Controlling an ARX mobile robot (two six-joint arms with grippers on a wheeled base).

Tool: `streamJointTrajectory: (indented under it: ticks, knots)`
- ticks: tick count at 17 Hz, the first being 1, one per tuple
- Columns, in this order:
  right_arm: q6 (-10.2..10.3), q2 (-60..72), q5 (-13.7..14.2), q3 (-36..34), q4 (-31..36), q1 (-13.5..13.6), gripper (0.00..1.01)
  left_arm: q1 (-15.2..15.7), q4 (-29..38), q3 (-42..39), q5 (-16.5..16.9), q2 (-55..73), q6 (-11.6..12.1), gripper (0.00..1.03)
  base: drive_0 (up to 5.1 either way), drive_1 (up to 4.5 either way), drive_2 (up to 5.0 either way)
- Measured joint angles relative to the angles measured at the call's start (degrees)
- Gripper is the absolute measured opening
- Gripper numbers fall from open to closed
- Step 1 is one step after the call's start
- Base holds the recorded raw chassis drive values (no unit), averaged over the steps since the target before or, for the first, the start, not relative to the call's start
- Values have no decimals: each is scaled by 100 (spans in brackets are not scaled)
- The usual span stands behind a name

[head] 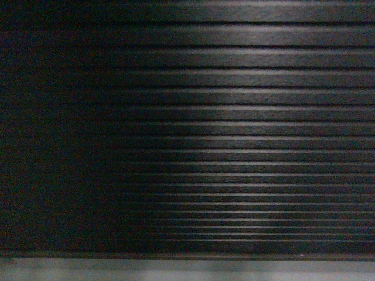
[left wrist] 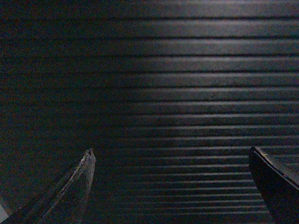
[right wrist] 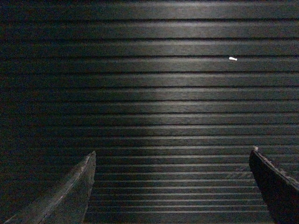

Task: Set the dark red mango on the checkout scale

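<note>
both pincers point straight at the checkout (head: pixel 234 117), whose dark ribbed front panel fills every view. the left pincer (left wrist: pixel 170 156) is released, its two fingers spread wide with nothing between them but ribs. the right pincer (right wrist: pixel 172 156) is released likewise, empty, and a small white speck (right wrist: pixel 232 59) sits on a rib above and right of it. only the head view shows an edge: a grey base strip (head: pixel 187 270) below the panel. the dark red mango and the scale appear in no view, so i cannot tell where they are.
</note>
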Motion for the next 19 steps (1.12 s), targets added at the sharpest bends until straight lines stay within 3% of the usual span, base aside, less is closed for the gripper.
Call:
streamJointTrajectory:
  ticks: [19]
  knots:
    - [4,0,2,2,11,0,98,0,11,0,2,0,0,98,0,0,0]
